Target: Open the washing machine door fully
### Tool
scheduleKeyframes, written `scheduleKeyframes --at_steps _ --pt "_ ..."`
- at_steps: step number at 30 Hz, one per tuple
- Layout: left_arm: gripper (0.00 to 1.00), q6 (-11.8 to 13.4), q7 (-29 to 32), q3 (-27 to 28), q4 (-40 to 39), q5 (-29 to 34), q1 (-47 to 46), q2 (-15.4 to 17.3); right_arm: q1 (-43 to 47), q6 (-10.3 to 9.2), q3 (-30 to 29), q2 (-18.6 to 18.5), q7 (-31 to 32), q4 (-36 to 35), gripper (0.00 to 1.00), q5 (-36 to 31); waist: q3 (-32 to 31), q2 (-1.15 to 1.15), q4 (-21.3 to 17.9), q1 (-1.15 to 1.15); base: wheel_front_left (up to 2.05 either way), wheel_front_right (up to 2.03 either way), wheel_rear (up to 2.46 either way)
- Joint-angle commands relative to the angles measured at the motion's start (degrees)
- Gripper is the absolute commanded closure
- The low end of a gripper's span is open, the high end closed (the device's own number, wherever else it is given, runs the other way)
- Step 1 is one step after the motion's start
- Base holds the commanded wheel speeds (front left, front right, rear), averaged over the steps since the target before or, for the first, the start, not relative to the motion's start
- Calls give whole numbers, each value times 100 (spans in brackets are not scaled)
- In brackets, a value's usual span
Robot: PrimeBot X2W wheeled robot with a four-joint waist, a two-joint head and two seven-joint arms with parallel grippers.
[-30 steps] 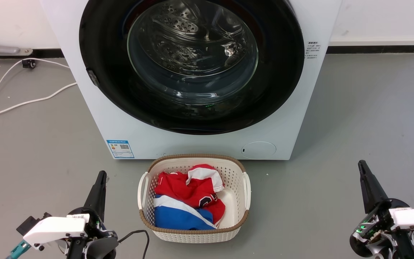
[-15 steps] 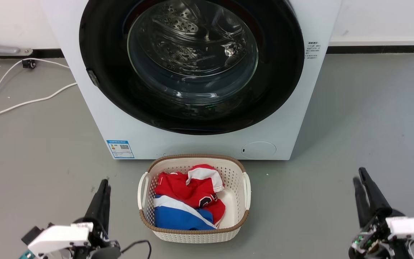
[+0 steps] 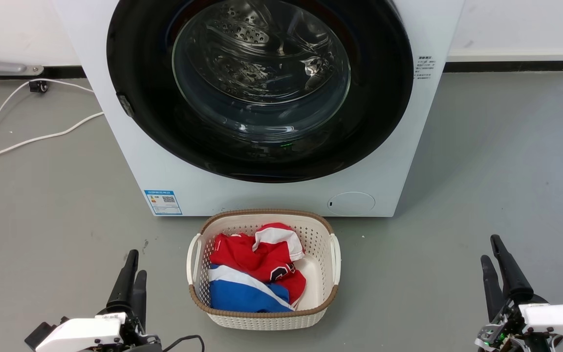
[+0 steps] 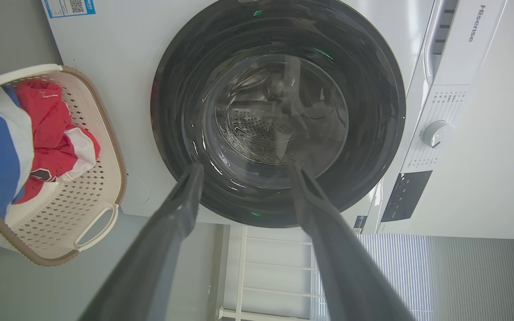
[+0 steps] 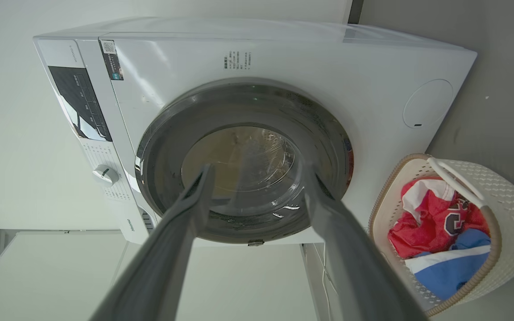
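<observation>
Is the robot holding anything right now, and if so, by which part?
Nothing is held. The left gripper and the right gripper are both open and empty, well apart from the washing machine door.

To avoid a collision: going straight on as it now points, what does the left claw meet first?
Likely the door, near its middle: the left claw aims there, nothing between in its wrist view. Depth is unclear.
</observation>
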Motion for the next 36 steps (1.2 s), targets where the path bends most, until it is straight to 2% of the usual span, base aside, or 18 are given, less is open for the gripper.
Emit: scheduleKeyframes --at_steps 1,6,10,21,27,28,36 --pt "0 -3 -96 26 -74 58 -37 14 -45 1 8 -6 -84 -77 0 -120 1 0 -3 0 0 0 0" --pt "0 -4 -222 91 -9 410 -34 15 -65 1 -24 -6 -212 -13 0 -390 7 0 -14 0 0 0 0" --pt "0 -5 -319 160 -22 751 -18 16 -96 1 -72 -6 -310 -15 0 -938 14 0 -23 0 0 0 0" --pt "0 -6 -564 491 -432 1743 -1 18 -100 1 -21 -6 -557 -591 0 -2776 49 0 -31 0 0 0 0" --pt "0 21 -685 497 -808 2684 74 18 -97 1 71 -6 -680 -828 0 -3612 70 0 -23 0 0 0 0" --pt "0 21 -685 497 -808 2684 74 18 -97 1 71 -6 -680 -828 0 -3612 70 0 -23 0 0 0 0" --pt "0 647 -837 52 -1482 4164 185 20 -83 1 227 -5 -834 -1119 0 -4867 98 0 -33 0 0 0 0"
